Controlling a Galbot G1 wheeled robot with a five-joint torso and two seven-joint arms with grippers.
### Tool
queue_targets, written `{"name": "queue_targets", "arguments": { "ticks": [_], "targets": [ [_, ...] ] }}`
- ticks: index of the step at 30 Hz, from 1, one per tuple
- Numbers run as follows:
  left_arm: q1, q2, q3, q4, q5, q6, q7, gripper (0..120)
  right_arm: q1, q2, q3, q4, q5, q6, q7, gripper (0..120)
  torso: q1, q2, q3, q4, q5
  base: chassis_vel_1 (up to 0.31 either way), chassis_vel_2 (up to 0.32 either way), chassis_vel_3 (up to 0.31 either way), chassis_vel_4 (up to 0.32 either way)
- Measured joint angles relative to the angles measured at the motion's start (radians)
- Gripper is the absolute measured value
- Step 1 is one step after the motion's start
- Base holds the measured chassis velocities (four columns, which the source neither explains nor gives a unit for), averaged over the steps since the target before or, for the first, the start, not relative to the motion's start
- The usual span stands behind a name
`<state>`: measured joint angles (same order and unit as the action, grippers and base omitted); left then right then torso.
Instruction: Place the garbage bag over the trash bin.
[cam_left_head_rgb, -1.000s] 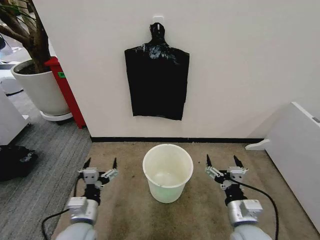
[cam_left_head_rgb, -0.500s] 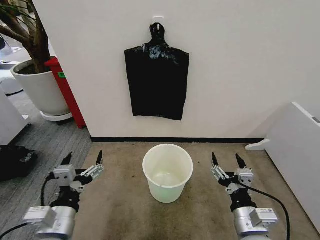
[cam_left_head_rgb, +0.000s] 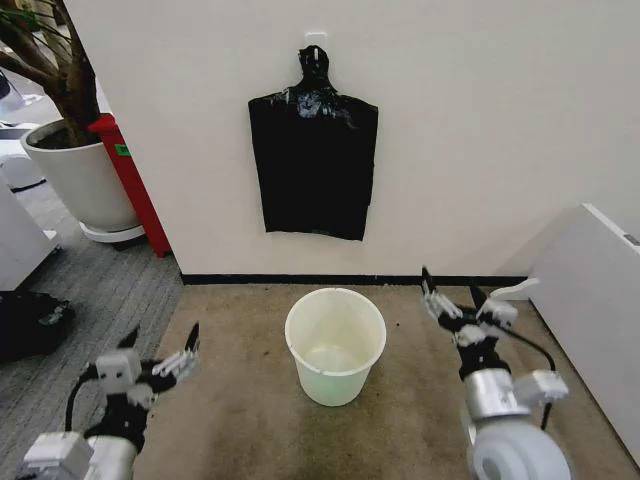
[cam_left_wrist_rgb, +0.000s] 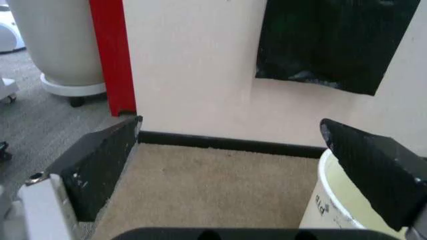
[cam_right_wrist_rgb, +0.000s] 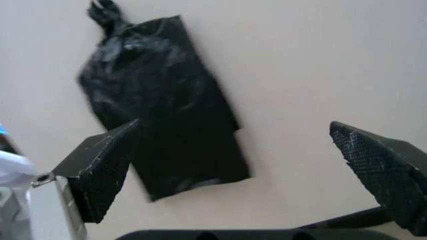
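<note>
1. The bag (cam_left_head_rgb: 314, 150) hangs flat on the wall at the upper centre of the head view, its knotted top on a small hook (cam_left_head_rgb: 315, 40). It is the only black bag I can see to go over the bin, and nothing holds it. A pull at the wrong angle could tear the thin plastic or leave it snagged on the hook.
2. The bin (cam_left_head_rgb: 335, 343) stands on the carpet at lower centre, directly below the bag and apart from both grippers. It looks light, so a sweeping arm or a dragged bag could tip it or push it away.
3. The right gripper (cam_left_head_rgb: 455, 297) sits right of centre, raised beside the bin, jaws spread wide and empty. Its wrist view looks up at the bag (cam_right_wrist_rgb: 160, 115), well apart from it. Closing too early would catch only air or a single thin layer of film.
4. The left gripper (cam_left_head_rgb: 160, 350) is at the lower left, low and far from the bag, jaws wide apart and empty. If it lags, the bag's mouth may never open across the rim.
</note>
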<state>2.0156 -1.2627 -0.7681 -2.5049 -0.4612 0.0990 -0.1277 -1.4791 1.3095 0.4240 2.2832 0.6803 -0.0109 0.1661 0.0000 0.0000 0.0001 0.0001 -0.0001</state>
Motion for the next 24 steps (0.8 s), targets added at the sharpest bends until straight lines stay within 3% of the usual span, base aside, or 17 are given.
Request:
{"name": "queue_targets", "arguments": {
  "ticks": [5, 12, 17, 24],
  "targets": [
    [0.010, 0.005, -0.005, 0.002, -0.007, -0.003, -0.003, 100, 0.158, -0.033, -0.132, -0.065, 0.240, 0.001, 0.029, 100, 0.000, 0.000, 0.000, -0.0001, 0.0000, 0.000, 0.000, 0.000, 0.000],
    [0.068, 0.029, -0.048, 0.003, -0.032, -0.035, -0.021, 100, 0.373, -0.020, -0.230, -0.128, 0.452, -0.013, 0.094, 100, 0.000, 0.000, 0.000, 0.0003, 0.0000, 0.000, 0.000, 0.000, 0.000],
    [0.073, 0.031, -0.054, 0.003, -0.035, -0.040, -0.022, 100, 0.578, 0.041, -0.297, -0.231, 0.626, -0.021, 0.158, 100, 0.000, 0.000, 0.000, -0.0002, -0.0002, 0.000, 0.000, 0.000, 0.000],
    [0.080, 0.027, -0.080, 0.004, -0.035, -0.065, -0.019, 100, 0.763, 0.132, -0.330, -0.346, 0.722, -0.023, 0.196, 100, 0.000, 0.000, 0.000, -0.0001, -0.0004, 0.000, 0.000, 0.000, 0.000]
  ]
}}
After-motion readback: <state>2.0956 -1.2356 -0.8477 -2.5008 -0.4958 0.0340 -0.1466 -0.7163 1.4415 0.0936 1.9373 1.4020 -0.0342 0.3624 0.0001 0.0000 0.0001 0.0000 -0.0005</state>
